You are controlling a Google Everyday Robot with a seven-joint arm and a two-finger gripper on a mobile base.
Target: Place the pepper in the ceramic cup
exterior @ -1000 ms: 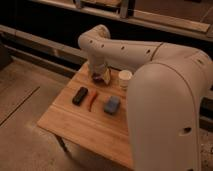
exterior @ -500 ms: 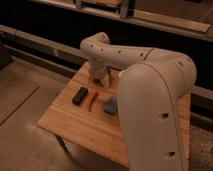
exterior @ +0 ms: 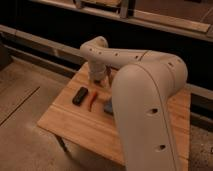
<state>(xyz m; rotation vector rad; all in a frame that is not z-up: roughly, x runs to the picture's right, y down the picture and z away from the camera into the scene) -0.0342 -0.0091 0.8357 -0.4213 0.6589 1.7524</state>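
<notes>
The pepper [exterior: 92,99] is a slender red-orange chili lying on the wooden table [exterior: 75,125], just right of a black block [exterior: 79,95]. My gripper [exterior: 100,81] hangs at the end of the white arm over the back of the table, a short way behind the pepper and apart from it. The ceramic cup is hidden behind the arm's large white link [exterior: 147,105].
A blue-grey pad [exterior: 107,107] shows partly at the edge of the arm link, right of the pepper. A dark wall with a ledge runs behind the table. Concrete floor lies to the left and in front.
The arm's large link has swung left and farther from the camera, covering the cup and most of the pad. The pepper and the black block have not moved.
</notes>
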